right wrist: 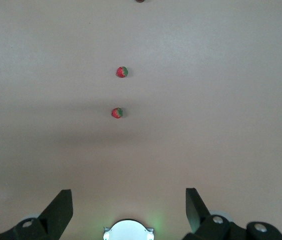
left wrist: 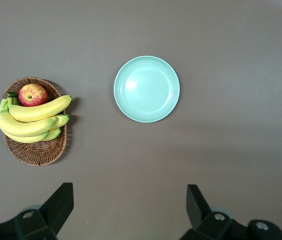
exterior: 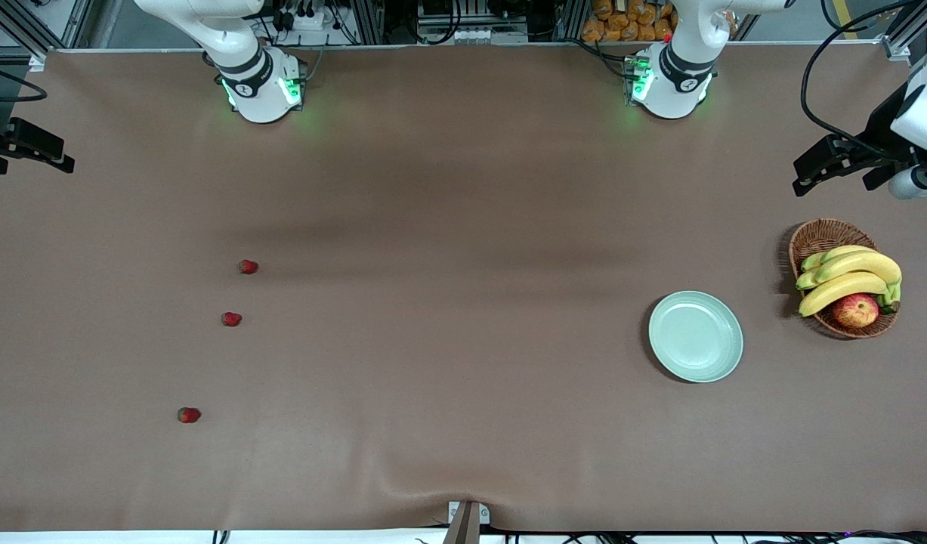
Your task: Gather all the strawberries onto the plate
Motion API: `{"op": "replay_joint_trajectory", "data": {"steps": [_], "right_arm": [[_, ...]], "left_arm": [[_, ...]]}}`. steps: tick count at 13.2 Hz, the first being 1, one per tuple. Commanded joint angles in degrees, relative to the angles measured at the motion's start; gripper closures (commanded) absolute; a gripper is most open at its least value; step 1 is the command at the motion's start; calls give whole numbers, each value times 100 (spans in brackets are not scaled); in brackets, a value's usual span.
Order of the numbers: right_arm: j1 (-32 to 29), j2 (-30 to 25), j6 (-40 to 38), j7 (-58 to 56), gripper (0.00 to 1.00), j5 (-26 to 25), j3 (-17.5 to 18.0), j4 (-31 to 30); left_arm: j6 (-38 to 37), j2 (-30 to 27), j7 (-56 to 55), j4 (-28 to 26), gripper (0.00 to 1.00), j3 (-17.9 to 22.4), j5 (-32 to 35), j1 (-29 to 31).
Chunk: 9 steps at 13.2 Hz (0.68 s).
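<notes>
While both arms wait high with jaws wide apart, left gripper [left wrist: 130, 210] over the pale mint-green round plate [exterior: 695, 336], right gripper [right wrist: 129, 210] above three tiny red strawberries [exterior: 248, 266] toward its end of the surface: drop straight, pinch gently.

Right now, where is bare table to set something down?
The wide stretch between the strawberries and the plate is bare, as is the strip nearer the camera. It is tightest between the plate and the basket at the left arm's end.
</notes>
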Motion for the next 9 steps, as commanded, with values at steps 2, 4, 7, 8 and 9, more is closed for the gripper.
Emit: {"op": "replay_joint_trajectory", "data": {"steps": [2,4,7,8,9], "right_arm": [[17,-136,290,58,0,-58,18,-410],[-18,-92,492,58,0,-49,18,-533],[-27,-40,1001,58,0,-58,-8,-928],[-18,83,1247,58,0,-67,-17,-1034],[-53,258,1554,49,0,-67,-17,-1122]], "left_arm": [[-121,76,0,178,0,6,-98,18],[-121,67,8,169,0,6,-98,27],[-121,67,8,169,0,6,-98,27],[-121,67,8,169,0,6,-98,27],[-121,67,8,169,0,6,-98,27]]}}
